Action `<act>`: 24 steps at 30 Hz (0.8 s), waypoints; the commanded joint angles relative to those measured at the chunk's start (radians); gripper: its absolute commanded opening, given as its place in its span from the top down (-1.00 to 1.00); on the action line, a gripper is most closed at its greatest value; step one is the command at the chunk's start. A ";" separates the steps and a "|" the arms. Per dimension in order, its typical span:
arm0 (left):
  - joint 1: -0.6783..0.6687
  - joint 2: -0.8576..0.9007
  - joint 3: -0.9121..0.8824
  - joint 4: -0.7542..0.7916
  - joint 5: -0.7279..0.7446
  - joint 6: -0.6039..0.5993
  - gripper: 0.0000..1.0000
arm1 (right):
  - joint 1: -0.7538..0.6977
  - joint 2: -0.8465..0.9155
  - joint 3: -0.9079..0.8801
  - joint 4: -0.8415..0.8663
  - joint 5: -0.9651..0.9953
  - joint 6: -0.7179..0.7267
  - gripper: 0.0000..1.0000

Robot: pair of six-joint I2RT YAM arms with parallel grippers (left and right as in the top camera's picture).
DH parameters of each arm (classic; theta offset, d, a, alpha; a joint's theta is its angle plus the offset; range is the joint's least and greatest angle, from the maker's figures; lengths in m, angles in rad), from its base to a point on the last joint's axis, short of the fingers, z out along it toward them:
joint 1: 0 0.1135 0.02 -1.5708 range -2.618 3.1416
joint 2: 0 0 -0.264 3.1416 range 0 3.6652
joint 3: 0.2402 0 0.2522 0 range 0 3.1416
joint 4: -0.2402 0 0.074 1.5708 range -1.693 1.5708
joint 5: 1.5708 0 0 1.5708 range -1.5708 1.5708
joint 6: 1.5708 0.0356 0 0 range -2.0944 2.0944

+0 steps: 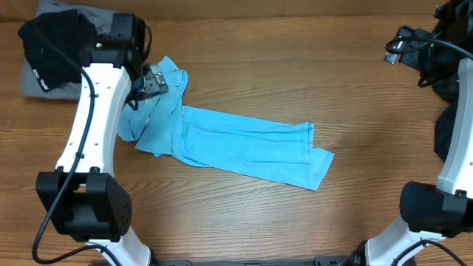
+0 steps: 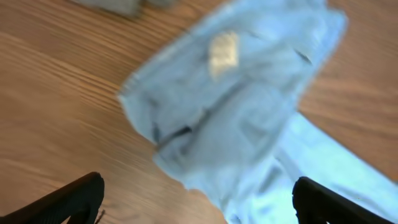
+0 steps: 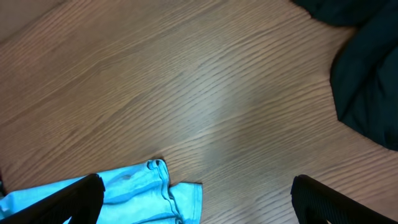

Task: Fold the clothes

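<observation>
Wood-grain bench (image 1: 295, 81) carries everything. The light-blue T-shirt (image 1: 244, 148) lies on it as a long strip, and its bunched end is directly under the left end effector (image 2: 198, 186), which is spread wide and holds nothing. A black garment (image 1: 52, 44) on a grey garment (image 1: 37, 83) lies a little ahead of it. The right end effector (image 3: 198, 184) is spread too and empty, with a dark garment (image 3: 367, 87) ahead on its right.
</observation>
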 commanded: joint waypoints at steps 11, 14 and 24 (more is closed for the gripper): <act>-0.115 0.045 -0.262 0.098 -0.042 0.027 -0.83 | -0.005 -0.008 0.000 0.004 0.010 0.004 -1.00; -0.110 0.045 -0.279 0.098 -0.104 0.015 -0.69 | -0.005 -0.007 0.000 0.004 0.010 0.004 -1.00; -0.090 0.045 -0.358 0.113 -0.219 0.016 -0.55 | -0.005 -0.008 0.000 0.004 0.010 0.004 -1.00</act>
